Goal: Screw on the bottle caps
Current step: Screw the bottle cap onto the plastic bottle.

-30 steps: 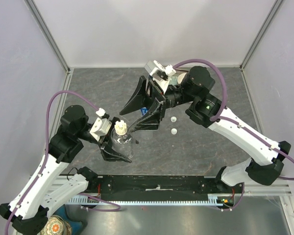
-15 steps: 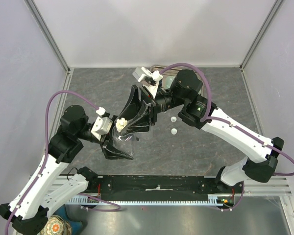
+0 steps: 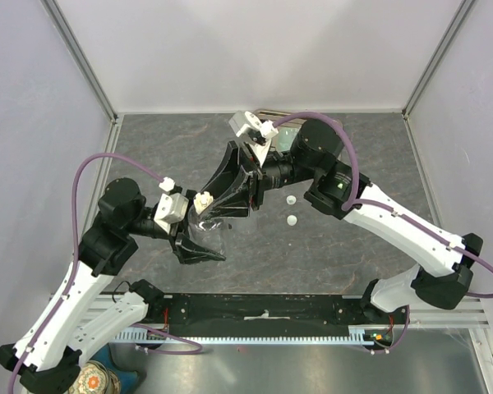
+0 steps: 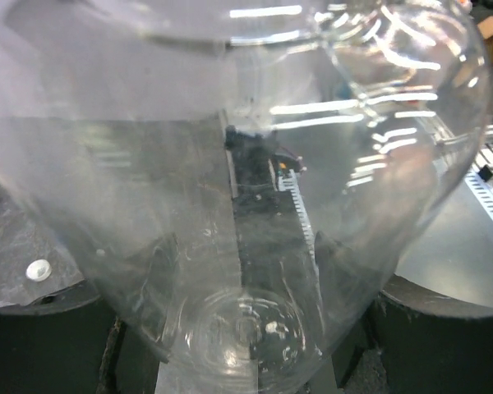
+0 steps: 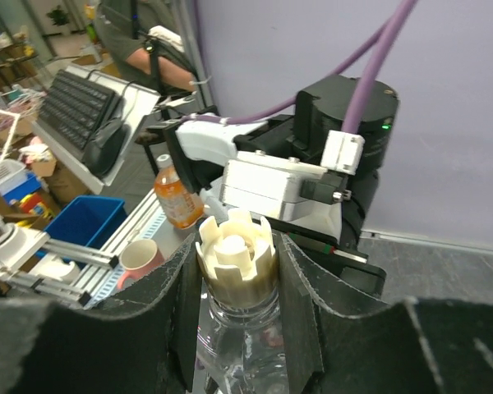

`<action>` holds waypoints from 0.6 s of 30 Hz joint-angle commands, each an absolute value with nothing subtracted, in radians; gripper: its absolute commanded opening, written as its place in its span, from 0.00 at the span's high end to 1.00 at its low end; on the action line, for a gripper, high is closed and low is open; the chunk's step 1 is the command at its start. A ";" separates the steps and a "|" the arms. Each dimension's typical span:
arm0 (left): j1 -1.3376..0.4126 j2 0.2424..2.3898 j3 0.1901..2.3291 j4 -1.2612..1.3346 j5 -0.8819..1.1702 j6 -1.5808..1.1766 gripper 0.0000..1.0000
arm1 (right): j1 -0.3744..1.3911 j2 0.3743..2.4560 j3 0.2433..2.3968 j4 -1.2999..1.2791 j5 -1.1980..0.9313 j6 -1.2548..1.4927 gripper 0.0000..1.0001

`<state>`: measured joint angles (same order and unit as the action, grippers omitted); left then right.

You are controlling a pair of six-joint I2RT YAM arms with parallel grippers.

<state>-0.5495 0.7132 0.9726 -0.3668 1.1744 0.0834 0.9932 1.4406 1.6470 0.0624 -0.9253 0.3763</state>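
Two caps [image 3: 292, 220] on dark tabletop [image 3: 329, 254]; lilac walls [image 3: 255, 49]

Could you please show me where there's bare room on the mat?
Bare mat: the far left corner behind the left arm, the far right corner past the right arm, and the near strip between the loose caps and the rail. Crowded: the centre, where the left claw holds the bottle and the right claw grips its cap.
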 commanded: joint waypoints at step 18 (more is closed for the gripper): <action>-0.535 0.678 1.061 -0.307 0.620 0.038 0.80 | 1.054 1.451 1.551 -0.208 0.112 0.419 0.96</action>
<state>-0.5304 0.7086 0.9752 -0.4332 0.7238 0.0036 1.0199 1.3899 1.5929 -0.0948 -0.2974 0.3622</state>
